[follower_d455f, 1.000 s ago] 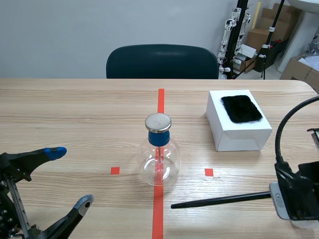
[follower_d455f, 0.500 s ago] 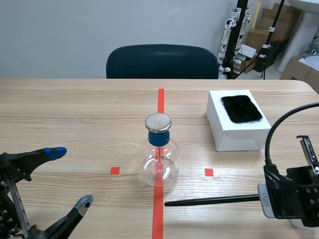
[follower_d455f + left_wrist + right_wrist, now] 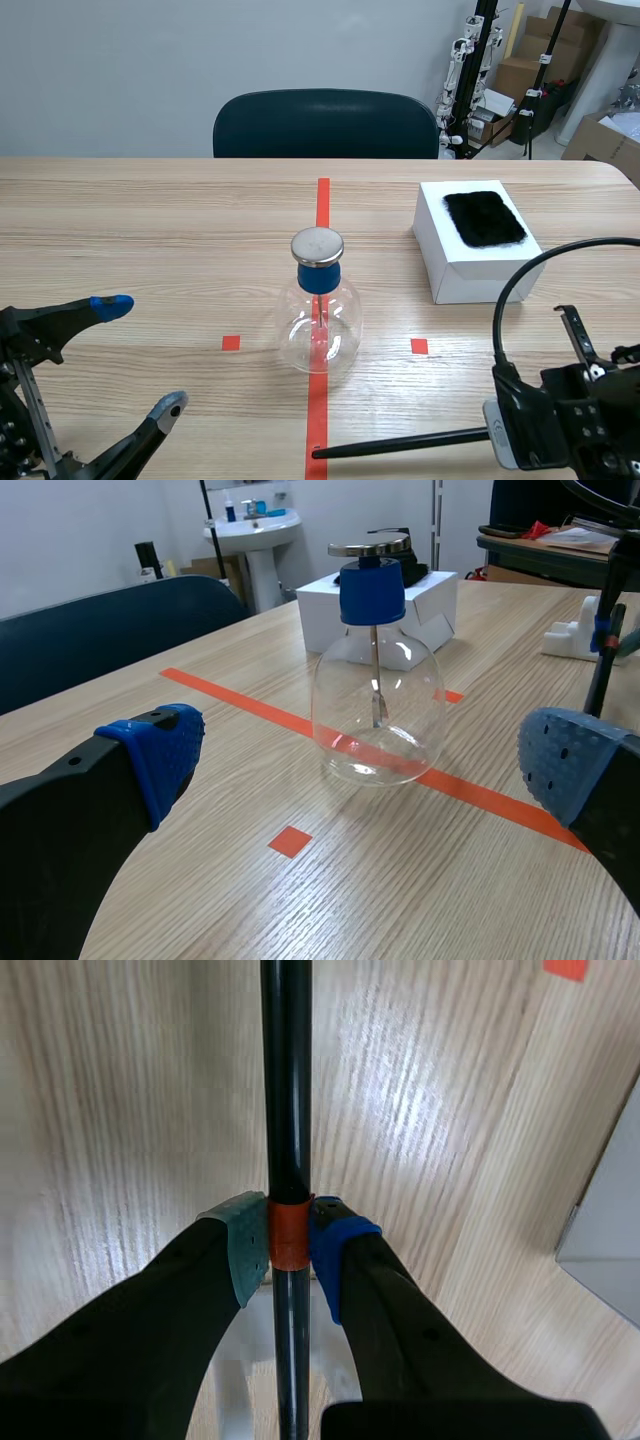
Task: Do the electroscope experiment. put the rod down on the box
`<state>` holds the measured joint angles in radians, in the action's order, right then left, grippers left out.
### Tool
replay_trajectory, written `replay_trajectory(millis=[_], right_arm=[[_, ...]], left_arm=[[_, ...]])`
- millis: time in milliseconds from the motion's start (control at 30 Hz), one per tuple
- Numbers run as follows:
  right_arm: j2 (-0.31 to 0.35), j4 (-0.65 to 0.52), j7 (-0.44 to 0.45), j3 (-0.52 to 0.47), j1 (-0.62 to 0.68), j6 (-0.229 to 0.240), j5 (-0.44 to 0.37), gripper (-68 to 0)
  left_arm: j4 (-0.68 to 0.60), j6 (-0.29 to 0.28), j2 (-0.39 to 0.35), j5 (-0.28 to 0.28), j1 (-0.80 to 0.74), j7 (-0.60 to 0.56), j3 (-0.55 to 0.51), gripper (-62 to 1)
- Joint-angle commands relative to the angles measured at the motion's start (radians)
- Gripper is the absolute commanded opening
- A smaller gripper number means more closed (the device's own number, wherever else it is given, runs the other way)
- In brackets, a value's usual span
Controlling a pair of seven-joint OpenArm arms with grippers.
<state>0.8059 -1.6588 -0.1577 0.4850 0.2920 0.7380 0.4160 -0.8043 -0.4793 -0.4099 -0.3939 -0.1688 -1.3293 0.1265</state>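
The right gripper (image 3: 289, 1245) is clamped on the black rod (image 3: 400, 443) at its orange band (image 3: 288, 1222), holding it level, seemingly to lay it flat, low over the table and well apart from the white box (image 3: 470, 272), while the left gripper (image 3: 140, 354) sits wide open.

I see my right gripper (image 3: 289, 1240) clamped on the black rod (image 3: 287, 1080), with the grey-green pad (image 3: 245, 1245) and the blue pad (image 3: 335, 1250) pressing on an orange band (image 3: 289, 1232) around it. The rod runs straight ahead from between the jaws, over the wooden table (image 3: 130, 1110). Beside the blue-padded finger, apart from it, I make out an edge of the white box (image 3: 610, 1260). Far ahead on that same side is an orange tape mark (image 3: 565, 968).
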Motion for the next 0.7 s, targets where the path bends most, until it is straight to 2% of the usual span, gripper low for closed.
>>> replay_trajectory(millis=[0, 267, 667], right_arm=[[0.03, -0.013, -0.011, 0.011, -0.028, 0.008, -0.017, -67.1], [0.055, 0.015, -0.062, 0.102, -0.108, 0.008, -0.095, -67.1], [0.047, 0.06, -0.065, 0.138, -0.143, 0.008, -0.114, -67.1]], left_arm=[[-0.006, 0.001, -0.001, 0.008, 0.003, -0.014, -0.002, 1.4], [-0.006, 0.001, -0.001, 0.008, 0.003, -0.014, -0.002, 1.4], [-0.006, 0.001, -0.001, 0.008, 0.003, -0.014, -0.002, 1.4]])
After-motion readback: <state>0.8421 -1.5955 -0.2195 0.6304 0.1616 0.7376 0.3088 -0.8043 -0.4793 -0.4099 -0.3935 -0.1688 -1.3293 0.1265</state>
